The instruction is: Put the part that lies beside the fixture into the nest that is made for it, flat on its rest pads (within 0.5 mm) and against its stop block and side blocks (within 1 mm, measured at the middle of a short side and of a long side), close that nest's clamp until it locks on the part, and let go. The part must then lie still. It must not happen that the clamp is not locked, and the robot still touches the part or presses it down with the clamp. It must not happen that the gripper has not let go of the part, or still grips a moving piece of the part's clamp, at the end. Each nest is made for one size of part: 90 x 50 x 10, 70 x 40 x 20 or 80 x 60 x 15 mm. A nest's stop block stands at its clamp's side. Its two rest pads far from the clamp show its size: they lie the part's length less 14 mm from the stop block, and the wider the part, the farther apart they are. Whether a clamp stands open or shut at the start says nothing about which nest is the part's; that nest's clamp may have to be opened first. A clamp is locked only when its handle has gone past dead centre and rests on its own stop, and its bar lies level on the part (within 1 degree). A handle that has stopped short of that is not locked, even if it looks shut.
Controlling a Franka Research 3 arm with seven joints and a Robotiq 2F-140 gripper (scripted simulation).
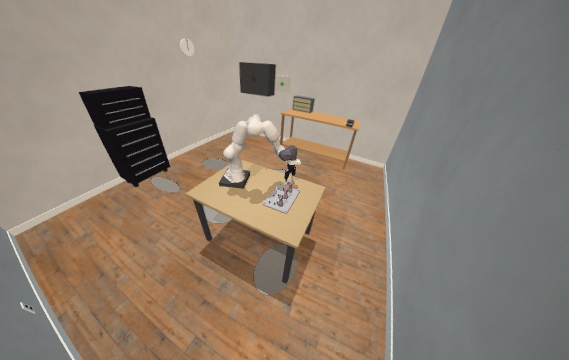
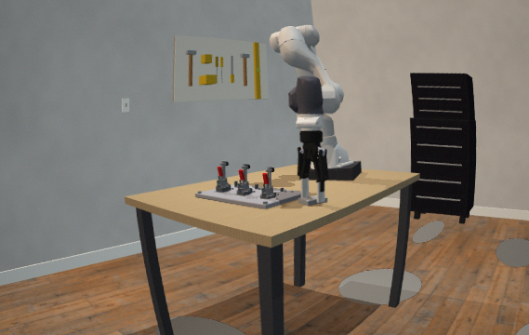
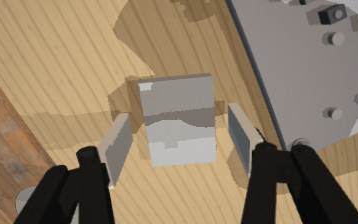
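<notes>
Fingers spread approx. halfway, gripping nothing, lowered on both sides of grey part (image 3: pixel 178 120), gap visible each side. Part flat on surface (image 3: pixel 55 60), centred btwn fingers, just beside fixture plate (image 3: pixel 300 75). Three red-handled clamps (image 2: pixel 242 175) standing up on plate, beyond fingers.

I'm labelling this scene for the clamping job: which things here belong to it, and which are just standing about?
Belongs to the job:
- grey part on the table, beside the fixture
- fixture plate
- its three red-handled clamps
- gripper, open, fingers either side of the part with gaps showing

Just about:
- black drawer cabinet
- tool board
- side bench
- wall clock
</notes>
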